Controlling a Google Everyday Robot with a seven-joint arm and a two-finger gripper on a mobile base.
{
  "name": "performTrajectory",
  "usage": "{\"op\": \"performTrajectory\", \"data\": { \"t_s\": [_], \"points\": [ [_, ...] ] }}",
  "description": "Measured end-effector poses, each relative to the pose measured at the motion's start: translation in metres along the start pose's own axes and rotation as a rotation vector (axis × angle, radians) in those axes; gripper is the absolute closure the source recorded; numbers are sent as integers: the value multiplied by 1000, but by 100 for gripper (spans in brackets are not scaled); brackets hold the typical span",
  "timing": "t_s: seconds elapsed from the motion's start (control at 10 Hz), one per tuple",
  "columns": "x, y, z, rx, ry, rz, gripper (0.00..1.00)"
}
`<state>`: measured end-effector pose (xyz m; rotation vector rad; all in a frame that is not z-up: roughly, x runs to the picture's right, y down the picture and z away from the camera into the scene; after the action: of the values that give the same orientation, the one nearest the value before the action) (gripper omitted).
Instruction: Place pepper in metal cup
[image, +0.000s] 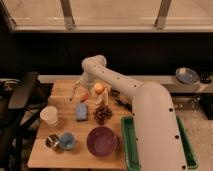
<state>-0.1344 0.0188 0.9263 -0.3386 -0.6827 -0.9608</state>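
The pepper (85, 97) is a small red-orange piece lying on the wooden table (60, 95), just left of the round orange fruit (99, 88). My gripper (76, 93) hangs at the end of the white arm (115, 82), low over the table and just behind the pepper, close to it. I cannot tell whether it touches the pepper. The metal cup (52, 141) stands at the front left of the table, next to the light blue cup (66, 141), well away from the gripper.
A white cup (49, 115) stands at the left. A blue sponge (81, 112) and a dark grape cluster (102, 114) lie mid-table. A purple bowl (102, 141) is at the front and a green tray (126, 145) at the right. A dark chair (20, 95) stands to the left.
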Motion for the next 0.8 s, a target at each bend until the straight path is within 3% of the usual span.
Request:
{"op": "performTrajectory", "data": {
  "t_s": [0.8],
  "points": [
    [21, -15, 38, -34, -28, -2, 20]
  ]
}}
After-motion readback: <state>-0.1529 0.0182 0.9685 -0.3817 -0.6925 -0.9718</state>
